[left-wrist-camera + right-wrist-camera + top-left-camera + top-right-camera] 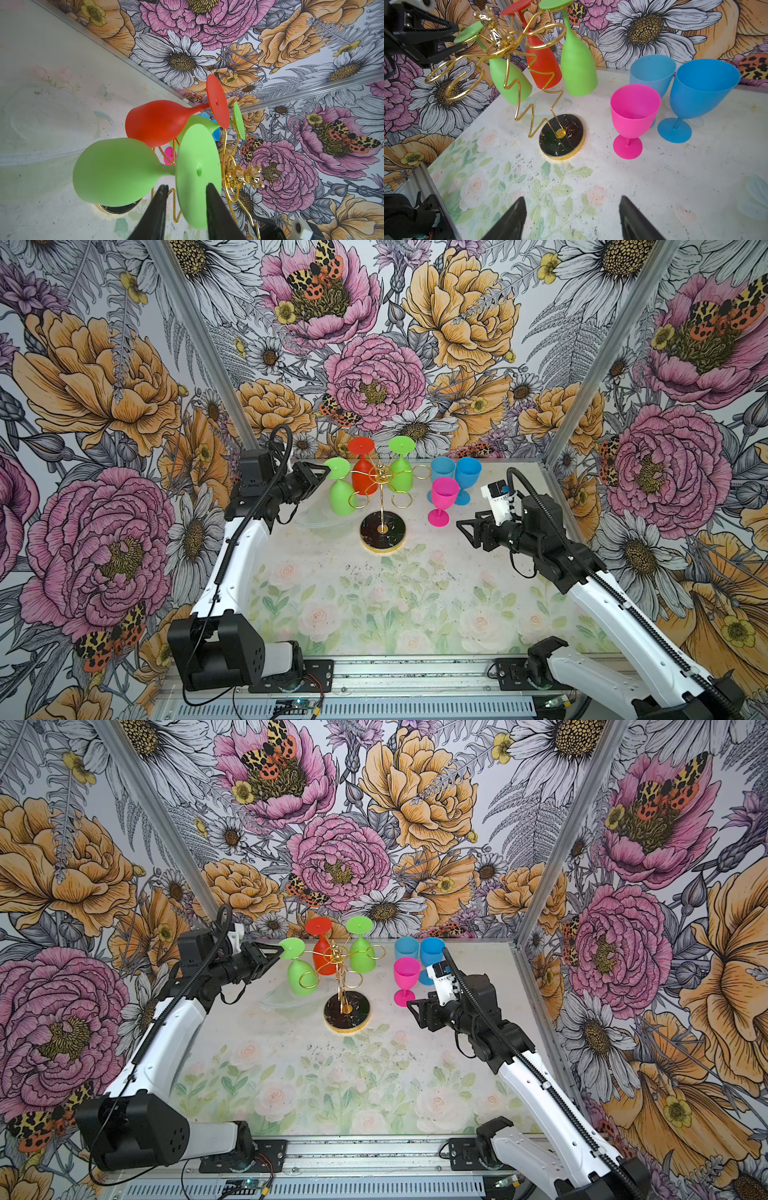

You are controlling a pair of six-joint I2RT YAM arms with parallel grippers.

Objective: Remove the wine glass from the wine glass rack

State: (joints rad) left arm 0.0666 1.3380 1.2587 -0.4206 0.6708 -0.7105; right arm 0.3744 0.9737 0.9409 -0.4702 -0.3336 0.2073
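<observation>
Rack: The gold wire wine glass rack [382, 531] stands on its round black base at the middle of the floral table [374, 593], toward the far side.
On the rack: Three glasses hang bowl-down from the curled loop arms. A green wine glass [341, 497] hangs at the left, a red wine glass [363, 479] at the far side, and a second green glass [401, 479] just right of the red one.
Left gripper: The left gripper [323, 473] reaches in from the left at the height of the rack's top. Its black fingers stand parted on either side of the rim of the green wine glass's round foot. In the left wrist view a gap shows between one finger and the foot, so nothing is clamped.
Task glass: The green wine glass hangs on its loop, its bowl slanting slightly to the right.
Right gripper: The right gripper [572, 197] hovers over the right of the table, fingers spread wide with nothing between them, just near of the pink glass [444, 493].
Off the rack: The pink glass stands upright on the table, right of the rack. A light blue glass [441, 468] and a blue glass [467, 475] stand upright just beyond it.
</observation>
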